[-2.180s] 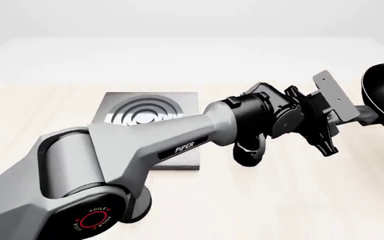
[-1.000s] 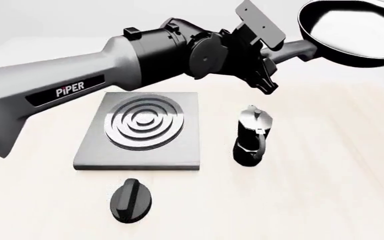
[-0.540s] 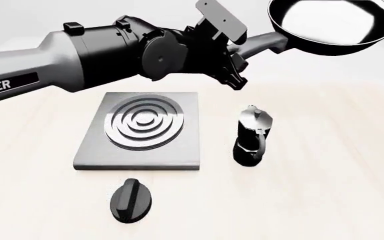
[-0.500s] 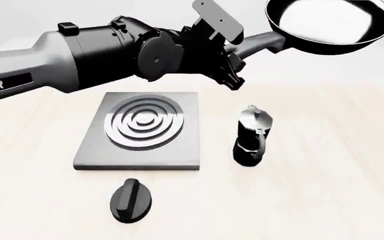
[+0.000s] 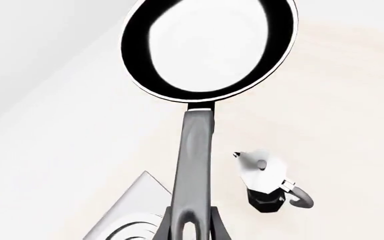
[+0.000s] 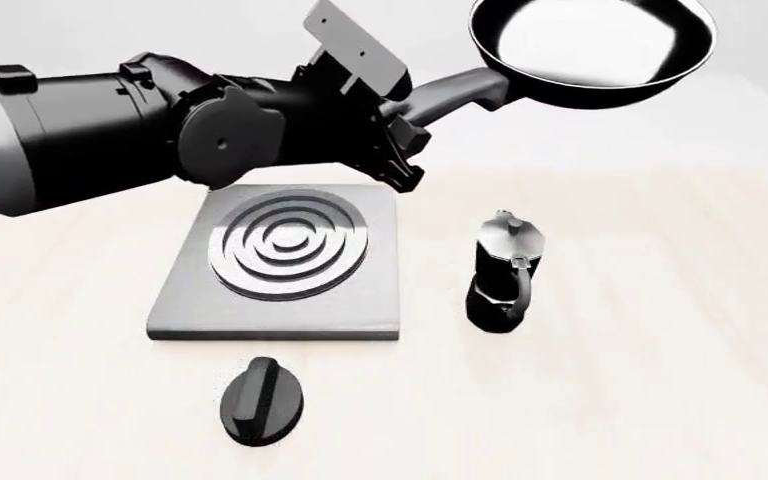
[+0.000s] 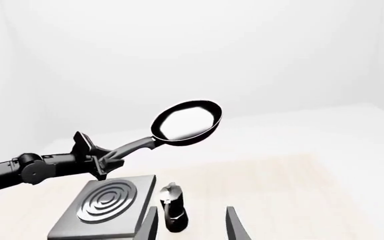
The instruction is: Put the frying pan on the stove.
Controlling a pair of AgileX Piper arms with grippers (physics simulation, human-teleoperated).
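Left hand (image 6: 404, 135) grips frying pan (image 6: 584, 50) by its handle, high above the stove (image 6: 284, 262). Right hand (image 7: 188, 225) open. Moka pot (image 6: 504, 272) just beside stove.

Simulated kitchen tabletop: stove (image 6: 277, 265), moka pot (image 6: 502, 272)

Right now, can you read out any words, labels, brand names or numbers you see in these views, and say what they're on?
No readable text in any current view.
The left arm shows plain grey and black casing, no lettering visible.
The frying pan, stove, moka pot and knob bear no markings.
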